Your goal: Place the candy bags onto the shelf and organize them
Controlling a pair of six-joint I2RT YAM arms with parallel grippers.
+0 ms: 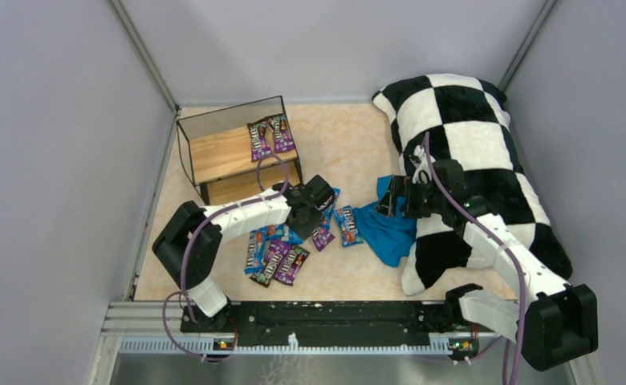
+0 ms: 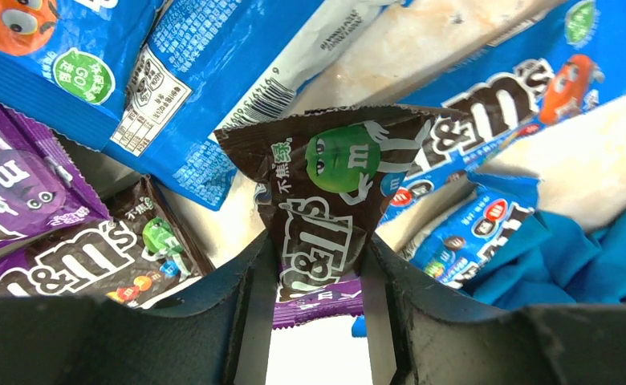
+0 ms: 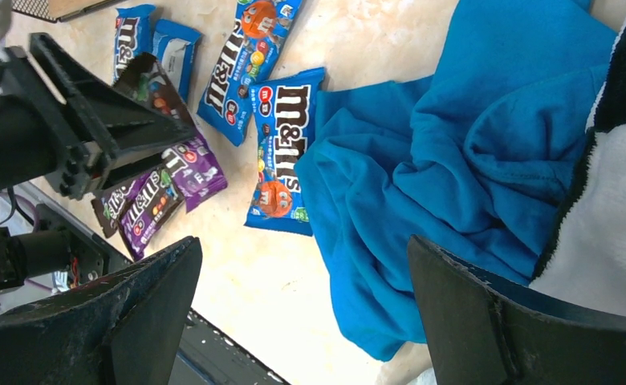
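Two-tier shelf point(image 1: 217, 152), black wire frame and wood boards, stands far left on the tabletop point(image 1: 342, 136). Two purple M&M's bags point(image 1: 260, 141) lie flat, side by side, on its top board. A dark brown bag point(image 2: 326, 192) is pinched in my left pincer point(image 2: 318, 258). Loose blue, purple and brown bags point(image 1: 274, 257) are strewn on the tabletop just in front.

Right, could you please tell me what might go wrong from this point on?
The left end effector pinches the brown candy bag near one end; it might drop. The glossy wrapper may slip out. Two purple bags on the top board of the shelf could get knocked.
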